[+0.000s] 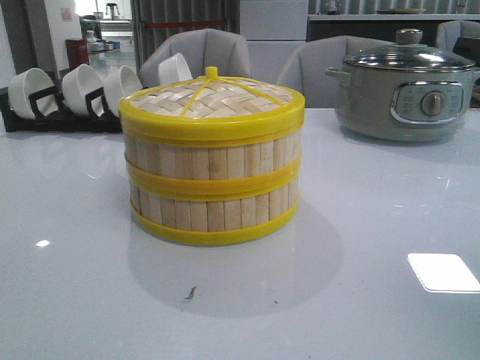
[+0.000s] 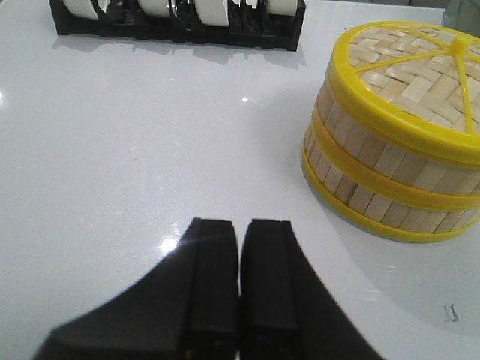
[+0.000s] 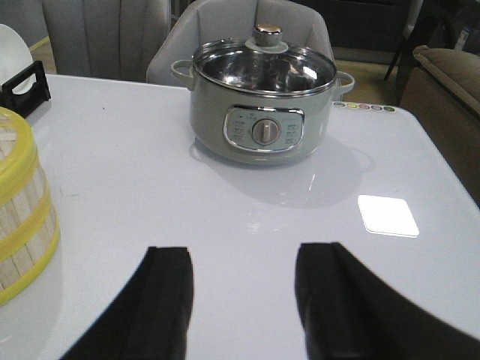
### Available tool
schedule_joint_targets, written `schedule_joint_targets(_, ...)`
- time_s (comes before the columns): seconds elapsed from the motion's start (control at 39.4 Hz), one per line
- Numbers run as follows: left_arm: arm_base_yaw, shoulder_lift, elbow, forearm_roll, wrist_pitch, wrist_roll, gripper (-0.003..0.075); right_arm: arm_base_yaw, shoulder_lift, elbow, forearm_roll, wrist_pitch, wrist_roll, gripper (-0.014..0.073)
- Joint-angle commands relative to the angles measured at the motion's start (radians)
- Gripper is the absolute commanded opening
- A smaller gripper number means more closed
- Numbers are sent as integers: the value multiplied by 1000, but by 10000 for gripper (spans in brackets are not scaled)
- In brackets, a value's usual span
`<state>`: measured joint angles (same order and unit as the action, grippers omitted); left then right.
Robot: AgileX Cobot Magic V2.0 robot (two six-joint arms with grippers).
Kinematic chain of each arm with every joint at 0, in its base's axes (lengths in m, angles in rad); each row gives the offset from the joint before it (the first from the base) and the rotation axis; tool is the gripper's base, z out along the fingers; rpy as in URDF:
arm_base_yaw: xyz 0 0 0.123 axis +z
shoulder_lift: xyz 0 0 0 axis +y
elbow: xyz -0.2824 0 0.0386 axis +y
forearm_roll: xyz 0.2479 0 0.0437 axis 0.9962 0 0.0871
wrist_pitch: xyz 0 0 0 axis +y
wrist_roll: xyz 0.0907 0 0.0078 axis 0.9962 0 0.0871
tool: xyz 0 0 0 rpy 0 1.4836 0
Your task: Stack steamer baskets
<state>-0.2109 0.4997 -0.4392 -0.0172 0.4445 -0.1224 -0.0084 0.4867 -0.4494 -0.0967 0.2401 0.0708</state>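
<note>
Steamer baskets (image 1: 212,191) stand stacked under the woven lid (image 1: 211,98) on the bench (image 1: 360,300), left of the electric pot (image 1: 406,94); probably light, stiff, slick-rimmed—grip across yellow rims; left gripper (image 2: 240,247) fingers together, empty; right gripper (image 3: 244,277) fingers wide, empty.

steamer baskets (image 1: 212,176) | 2 stacked, woven lid (image 1: 212,97) on | upright, table ctr

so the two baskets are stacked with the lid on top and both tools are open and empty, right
Not quite. The steamer baskets are stacked with the lid on, but only the right tool is open; the left wrist view shows the left tool shut. Both are empty.
</note>
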Motion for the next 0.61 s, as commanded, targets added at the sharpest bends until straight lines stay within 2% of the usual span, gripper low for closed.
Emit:
schedule_joint_targets(0.0, 1, 1, -29, -6, -79, -8, 86, -7, -48, 30, -8, -139, -5, 425)
schedule_joint_targets(0.23, 1, 1, -29, -6, -79, -8, 87, -7, -94, 144, -8, -198, -5, 425)
schedule_joint_targets(0.43, 1, 1, -29, -6, -79, -8, 86, -7, -94, 179, -8, -258, -5, 421)
schedule_joint_targets(0.51, 1, 1, -29, -6, -79, -8, 87, -7, -94, 179, -8, -261, -5, 334)
schedule_joint_targets(0.58, 1, 1, -29, -6, -79, -8, 86, -7, -94, 179, -8, -260, -5, 156)
